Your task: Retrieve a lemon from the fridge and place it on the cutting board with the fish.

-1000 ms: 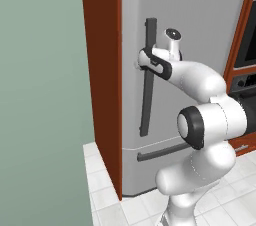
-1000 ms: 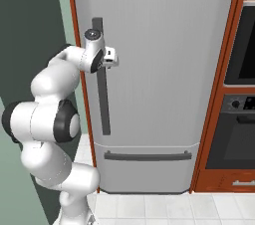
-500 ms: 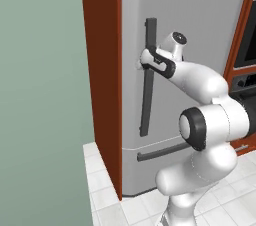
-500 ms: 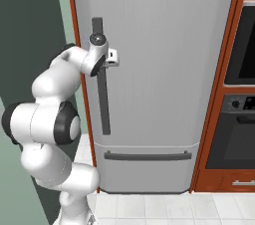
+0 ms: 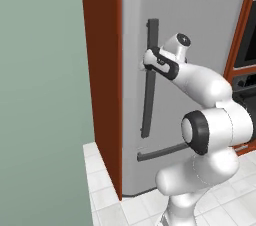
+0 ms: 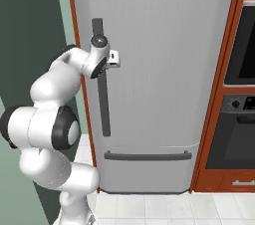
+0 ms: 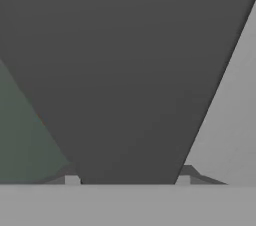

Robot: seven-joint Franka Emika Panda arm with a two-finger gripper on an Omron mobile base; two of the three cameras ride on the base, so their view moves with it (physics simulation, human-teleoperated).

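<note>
At smooth grey fridge [image 6: 164, 69] door: jaws pinching dark, flat vertical bar handle [image 6: 103, 104].

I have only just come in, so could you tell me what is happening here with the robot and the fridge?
The white arm has reached up to the fridge and its pincer is shut on the upper part of the tall dark vertical handle. The hand view shows the handle close up between the finger tips. The fridge door has only just started to open, so no lemon has been fetched yet; opening the door further looks like the likely next move.
</note>
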